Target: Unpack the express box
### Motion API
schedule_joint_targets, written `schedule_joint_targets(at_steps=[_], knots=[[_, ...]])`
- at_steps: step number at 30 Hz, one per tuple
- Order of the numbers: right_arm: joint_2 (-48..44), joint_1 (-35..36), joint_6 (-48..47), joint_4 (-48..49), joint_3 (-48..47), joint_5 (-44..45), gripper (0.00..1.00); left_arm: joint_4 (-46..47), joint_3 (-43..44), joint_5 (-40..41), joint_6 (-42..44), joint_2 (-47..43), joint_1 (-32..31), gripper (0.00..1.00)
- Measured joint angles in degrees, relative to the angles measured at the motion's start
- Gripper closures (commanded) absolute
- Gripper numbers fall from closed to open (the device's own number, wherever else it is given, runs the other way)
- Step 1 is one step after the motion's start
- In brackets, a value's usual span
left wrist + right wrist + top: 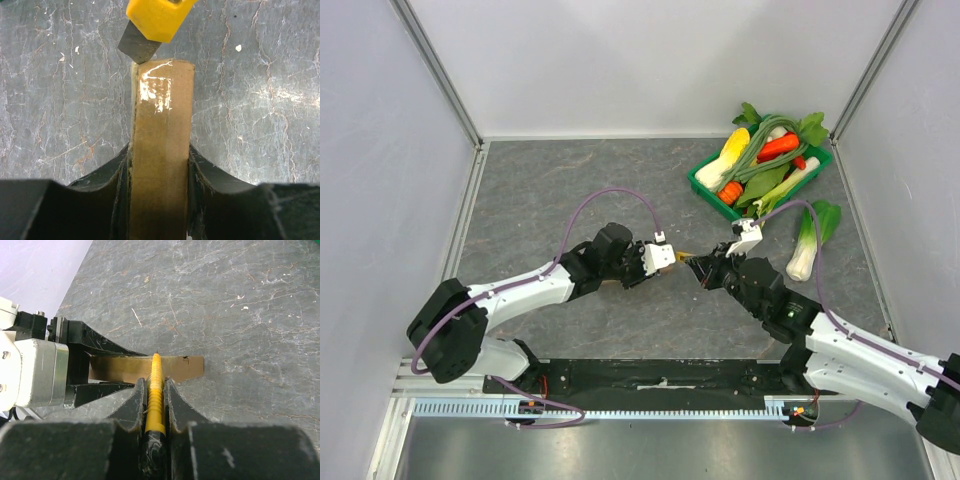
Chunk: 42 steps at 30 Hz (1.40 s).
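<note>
Both arms meet over the middle of the bench point(570, 180). I see the left gripper point(159, 150) clamped on the express box point(160, 125), gripping its two broad faces with one narrow edge turned toward the wrist camera. The right gripper point(154, 385) is closed tightly around a yellow utility knife point(156, 370). The knife's dark blade point(139, 46) meets the box's far end near a corner, and it appears to touch. At far right sits the green vegetable tray point(708, 195), with a loose white-stalked leafy vegetable point(803, 255) just beside it.
</note>
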State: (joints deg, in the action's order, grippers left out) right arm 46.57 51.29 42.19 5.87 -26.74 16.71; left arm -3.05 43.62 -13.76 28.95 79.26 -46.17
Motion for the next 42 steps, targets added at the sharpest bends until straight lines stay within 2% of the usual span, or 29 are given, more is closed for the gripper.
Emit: schedule_joint_targets(at_steps=[14,18,22,26,29,32,36,38,42], knots=[[-6.05,-0.15,0.76,-4.63,1.97,-2.91,1.0,-1.31,1.9,-3.04,-0.66,1.49,1.4,0.97],[-6.97,-0.13,1.18,-6.8,1.9,-4.15,1.0,-1.18,2.12,-2.67,-1.18,1.6,1.53,0.94],[-9.97,1.64,1.92,-15.89,1.77,-5.88,1.0,-0.48,2.14,-1.7,-2.49,1.62,3.02,0.84],[-16.74,1.7,2.01,-22.8,0.0,1.05,1.0,-0.68,1.88,-1.75,-2.51,1.11,3.34,0.73],[-17.51,1.64,1.77,-24.85,-3.28,6.21,1.0,-1.2,1.99,-1.77,-2.51,0.96,3.37,0.64],[-12.13,1.64,1.31,-26.25,-7.8,9.46,1.0,-2.32,2.75,-1.57,-2.58,1.07,3.45,0.54],[-3.02,1.6,0.68,-27.39,-11.39,13.27,1.0,-2.82,3.8,-0.02,-2.58,2.1,3.45,0.47],[1.31,1.25,0.07,-27.45,-12.87,14.32,1.0,-2.75,4.22,0.85,-2.56,2.73,3.45,0.19],[11.8,-3.08,-1.29,-23.93,-17.25,12.59,1.0,-2.12,4.57,2.34,-2.97,2.99,3.58,0.14]])
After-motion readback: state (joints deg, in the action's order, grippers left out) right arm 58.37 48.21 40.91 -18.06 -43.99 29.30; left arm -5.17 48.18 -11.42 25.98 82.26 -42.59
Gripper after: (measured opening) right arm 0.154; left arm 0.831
